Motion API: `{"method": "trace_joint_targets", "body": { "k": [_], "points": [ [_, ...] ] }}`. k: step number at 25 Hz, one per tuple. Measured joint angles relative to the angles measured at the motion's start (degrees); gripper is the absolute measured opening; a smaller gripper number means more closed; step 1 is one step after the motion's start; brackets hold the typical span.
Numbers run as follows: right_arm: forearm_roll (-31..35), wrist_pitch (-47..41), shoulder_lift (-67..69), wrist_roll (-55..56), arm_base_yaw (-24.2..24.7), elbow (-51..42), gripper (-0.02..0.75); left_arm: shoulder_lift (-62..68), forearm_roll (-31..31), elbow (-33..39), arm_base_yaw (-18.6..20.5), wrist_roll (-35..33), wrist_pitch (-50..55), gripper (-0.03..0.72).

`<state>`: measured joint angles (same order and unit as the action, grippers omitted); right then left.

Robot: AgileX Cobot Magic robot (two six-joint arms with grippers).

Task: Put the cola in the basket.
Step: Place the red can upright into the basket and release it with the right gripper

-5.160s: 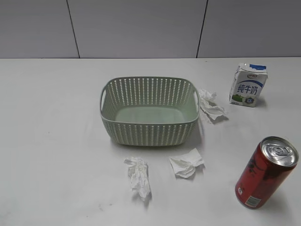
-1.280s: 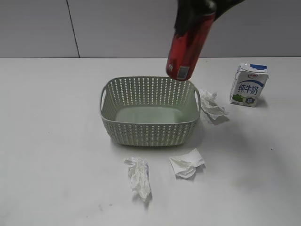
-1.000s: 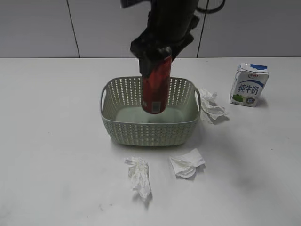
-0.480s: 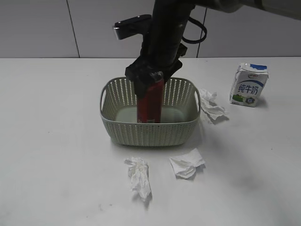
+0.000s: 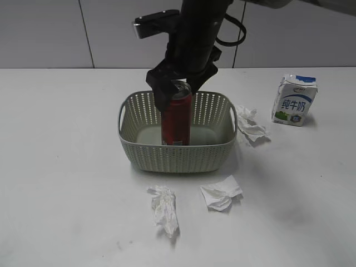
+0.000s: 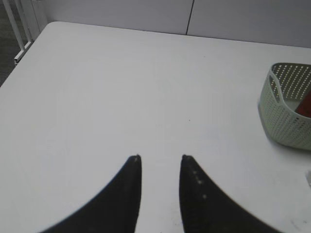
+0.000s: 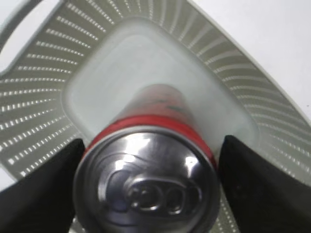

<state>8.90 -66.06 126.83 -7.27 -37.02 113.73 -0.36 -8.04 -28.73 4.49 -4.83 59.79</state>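
The cola [image 5: 177, 119], a tall red can with a silver top, stands upright on the floor of the sage-green basket [image 5: 175, 157]. My right gripper [image 5: 177, 92] is open, with its black fingers on either side of the can's top. In the right wrist view the cola's top [image 7: 146, 191] sits between the two fingers with a thin gap on each side, and the basket's floor lies below. My left gripper [image 6: 159, 158] is open and empty over bare table. Its view shows the basket [image 6: 284, 121] and a sliver of the cola [image 6: 306, 104] at the right edge.
A white-and-blue milk carton [image 5: 293, 100] stands at the back right. One crumpled tissue [image 5: 250, 125] lies by the basket's right side. Two more tissues [image 5: 221, 193] [image 5: 164, 208] lie in front of it.
My right gripper carried the cola over the basket and lowered it to the basket floor. Since half a second ago the jaws have opened off the can and risen slightly.
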Motion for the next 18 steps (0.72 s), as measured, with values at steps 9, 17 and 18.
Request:
{"method": "trace_joint_targets", "body": {
  "k": [9, 17, 18],
  "points": [
    [0.74, -1.44, -9.17, 2.53, 2.57, 0.01, 0.666, 0.00, 0.00, 0.00, 0.00, 0.00, 0.00, 0.217],
    [0.50, -1.88, -14.88, 4.14, 18.19, -3.02, 0.660, 0.00, 0.00, 0.00, 0.00, 0.00, 0.00, 0.217],
    [0.30, -1.88, -15.44, 4.20, 20.53, -4.56, 0.657, 0.00, 0.00, 0.00, 0.00, 0.00, 0.00, 0.217]
  ]
}}
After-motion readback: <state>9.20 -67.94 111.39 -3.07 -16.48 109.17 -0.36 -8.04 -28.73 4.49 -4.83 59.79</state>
